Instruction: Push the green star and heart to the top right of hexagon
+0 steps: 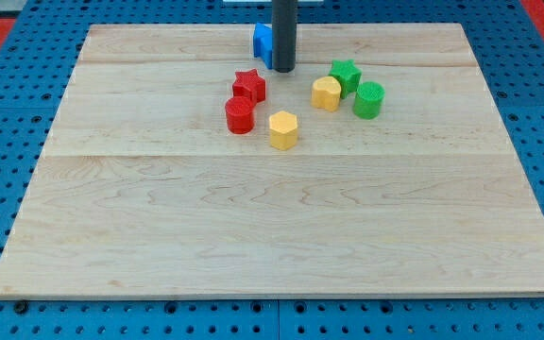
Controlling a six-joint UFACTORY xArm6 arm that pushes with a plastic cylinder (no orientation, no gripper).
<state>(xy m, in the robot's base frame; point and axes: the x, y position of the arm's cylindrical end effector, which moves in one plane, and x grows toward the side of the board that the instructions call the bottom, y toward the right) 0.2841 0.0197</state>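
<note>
The green star (pixel 346 73) sits right of centre near the view's top. The yellow heart (pixel 326 93) touches its lower left side. The yellow hexagon (pixel 283 130) lies lower left of the heart, apart from it. My tip (pixel 283 69) rests on the board left of the green star, with a gap between them, and above the hexagon. It stands right against a blue block (pixel 263 42), partly hidden behind the rod.
A green cylinder (pixel 368 99) sits just right of the yellow heart. A red star (pixel 249 85) and a red cylinder (pixel 240 115) lie left of the hexagon. The wooden board (pixel 272 236) is edged by blue pegboard.
</note>
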